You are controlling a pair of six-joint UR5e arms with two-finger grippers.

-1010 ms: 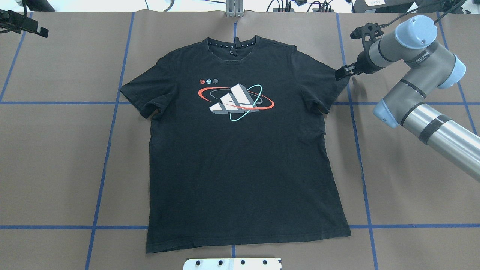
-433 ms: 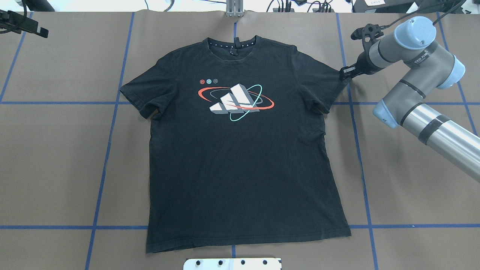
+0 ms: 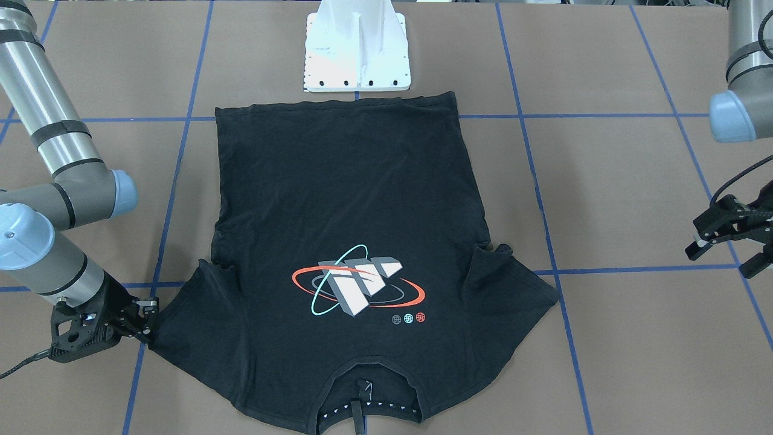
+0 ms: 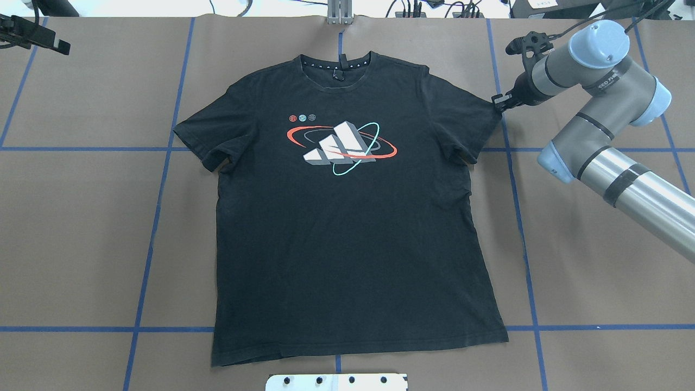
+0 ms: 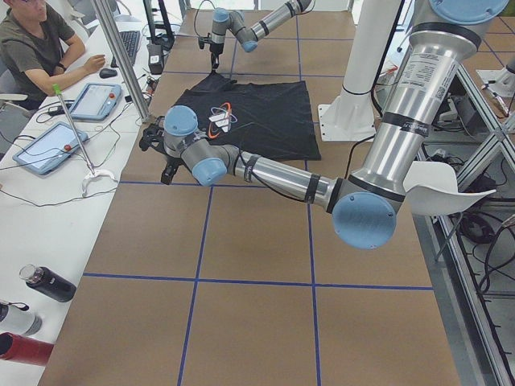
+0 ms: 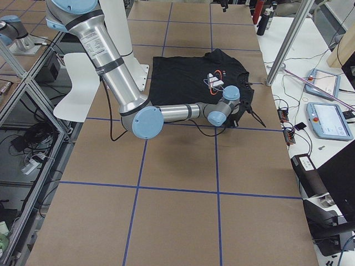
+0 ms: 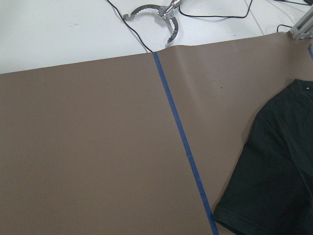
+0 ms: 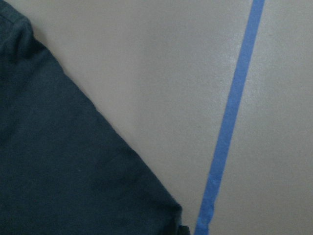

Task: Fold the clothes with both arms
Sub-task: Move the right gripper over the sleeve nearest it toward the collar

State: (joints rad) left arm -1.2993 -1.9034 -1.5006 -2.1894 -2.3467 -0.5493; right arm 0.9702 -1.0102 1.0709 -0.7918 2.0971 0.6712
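Overhead exterior: right arm's (image 4: pixel 589 73) jaws have closed on T-shirt (image 4: pixel 347 233) sleeve.

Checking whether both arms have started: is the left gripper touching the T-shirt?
Apart. The front-facing view shows the left gripper hanging open over bare table, with brown surface between it and the nearest sleeve of the T-shirt.

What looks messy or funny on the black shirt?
Only small things. The T-shirt lies flat, print up, but the sleeve on the robot's left is bunched at the armpit, and the other is creased too. Nothing looks torn or spilled.
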